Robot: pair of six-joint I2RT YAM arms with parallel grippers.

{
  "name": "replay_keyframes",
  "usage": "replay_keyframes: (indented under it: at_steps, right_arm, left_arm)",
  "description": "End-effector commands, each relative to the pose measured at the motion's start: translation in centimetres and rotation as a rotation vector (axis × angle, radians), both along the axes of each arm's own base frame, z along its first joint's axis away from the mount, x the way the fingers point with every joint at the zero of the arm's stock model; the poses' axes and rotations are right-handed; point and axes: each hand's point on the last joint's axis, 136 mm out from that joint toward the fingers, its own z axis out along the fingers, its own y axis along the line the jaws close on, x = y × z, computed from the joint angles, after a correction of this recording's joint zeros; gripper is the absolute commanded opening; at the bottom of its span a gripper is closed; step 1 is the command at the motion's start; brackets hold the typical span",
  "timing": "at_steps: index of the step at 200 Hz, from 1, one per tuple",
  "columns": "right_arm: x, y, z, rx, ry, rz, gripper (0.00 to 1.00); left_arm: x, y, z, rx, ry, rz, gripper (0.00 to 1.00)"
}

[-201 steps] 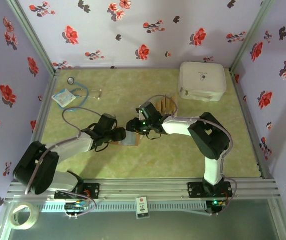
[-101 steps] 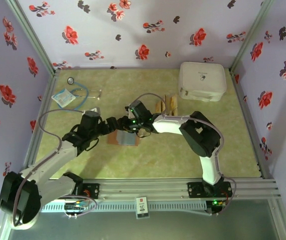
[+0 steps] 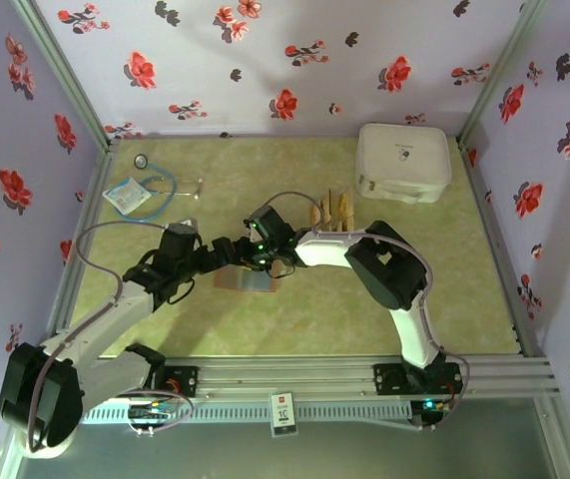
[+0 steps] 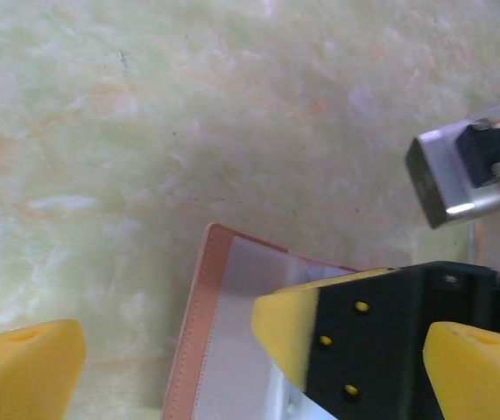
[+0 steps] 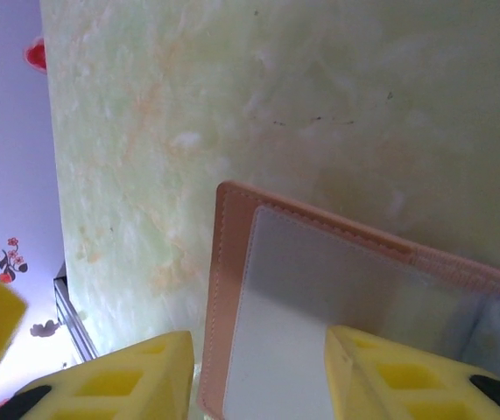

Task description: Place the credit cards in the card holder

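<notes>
The card holder (image 3: 250,282) lies open on the green mat, its reddish-brown rim (image 4: 199,324) framing clear sleeves (image 5: 320,297). Both grippers meet over its far left corner. My left gripper (image 3: 223,251) (image 4: 250,376) is wide open, its yellow fingertips (image 4: 22,367) to either side of that corner, touching nothing. My right gripper (image 3: 252,257) (image 5: 258,385) is open too. One of its fingers (image 5: 407,376) is over the sleeve, the other (image 5: 118,381) is just outside the rim. Several tan credit cards (image 3: 332,212) lie in a row behind the right arm.
A large white zippered case (image 3: 402,162) sits at the back right. A stethoscope (image 3: 160,188) and a small packet (image 3: 125,195) lie at the back left. The right gripper's black finger (image 4: 363,341) crosses the left wrist view. Floral walls close in three sides.
My left gripper has opened wide and pulled back to the left of the card holder. The right gripper has moved left over the holder and spread a little.
</notes>
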Motion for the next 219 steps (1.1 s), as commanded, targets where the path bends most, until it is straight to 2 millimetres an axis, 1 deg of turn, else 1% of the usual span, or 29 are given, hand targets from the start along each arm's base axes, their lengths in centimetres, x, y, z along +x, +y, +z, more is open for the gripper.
replay_keyframes:
  at_steps: [1,18,51,76,104,136,171,219]
  right_arm:
    - [0.1,-1.3,3.6,0.015,-0.064,0.002,0.44]
    - [-0.1,-2.7,3.7,-0.011,-0.076,-0.004,0.45]
    - [-1.0,-5.0,3.0,-0.05,-0.083,-0.016,0.45]
    - [-1.6,-6.6,1.7,-0.085,-0.079,-0.029,0.45]
    - [-2.2,-8.2,0.3,-0.131,-0.081,-0.039,0.45]
    - [-2.2,-10.0,-1.0,-0.196,-0.09,-0.047,0.45]
    - [-2.0,-11.2,-1.2,-0.221,-0.096,-0.057,0.45]
    - [-2.0,-12.0,-1.4,-0.239,-0.093,-0.072,0.45]
  left_arm:
    - [-0.5,0.2,-1.9,0.025,0.058,-0.015,1.0]
    - [-0.6,0.0,-2.9,0.038,0.086,-0.028,1.0]
    - [-0.7,-0.2,-4.5,0.077,0.138,-0.059,1.0]
    - [-1.1,0.0,-5.9,0.107,0.179,-0.067,1.0]
    - [-1.7,0.9,-7.7,0.148,0.223,-0.047,1.0]
    - [-2.6,1.6,-9.5,0.174,0.261,-0.03,1.0]
    - [-3.1,1.7,-10.5,0.178,0.28,-0.027,1.0]
    - [-3.6,1.0,-10.9,0.172,0.285,-0.039,1.0]
